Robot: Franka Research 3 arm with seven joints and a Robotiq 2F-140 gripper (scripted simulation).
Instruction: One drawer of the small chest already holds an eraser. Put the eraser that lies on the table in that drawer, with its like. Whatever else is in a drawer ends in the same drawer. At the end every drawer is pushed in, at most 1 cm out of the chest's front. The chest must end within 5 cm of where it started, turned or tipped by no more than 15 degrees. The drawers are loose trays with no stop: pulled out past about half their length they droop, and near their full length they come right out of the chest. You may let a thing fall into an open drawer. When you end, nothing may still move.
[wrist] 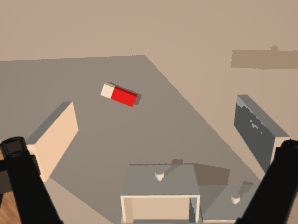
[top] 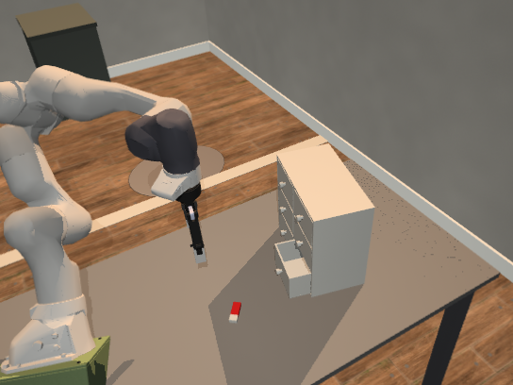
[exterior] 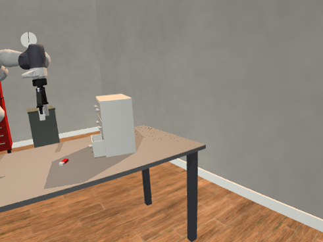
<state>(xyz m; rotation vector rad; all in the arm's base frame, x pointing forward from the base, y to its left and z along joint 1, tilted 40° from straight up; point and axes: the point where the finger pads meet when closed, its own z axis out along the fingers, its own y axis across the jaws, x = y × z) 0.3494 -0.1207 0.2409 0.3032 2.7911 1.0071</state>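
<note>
1. Hanging high above the table [top: 401, 245], the gripper [top: 200, 257] has its fingers spread wide, holding nothing.
2. The eraser [top: 235, 311] lies on the table, near the chest [top: 339, 222].
3. The bottom drawer [top: 293, 271] stands pulled out.

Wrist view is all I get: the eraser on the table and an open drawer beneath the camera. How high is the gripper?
Observer: In the exterior view the gripper hangs open, well above the table. Its fingertips look about level with the upper part of the chest.
Operator: Which drawer is the open one?
Observer: The top view shows it is the bottom drawer, in the column nearer the eraser. The other drawer fronts look flush.
</note>
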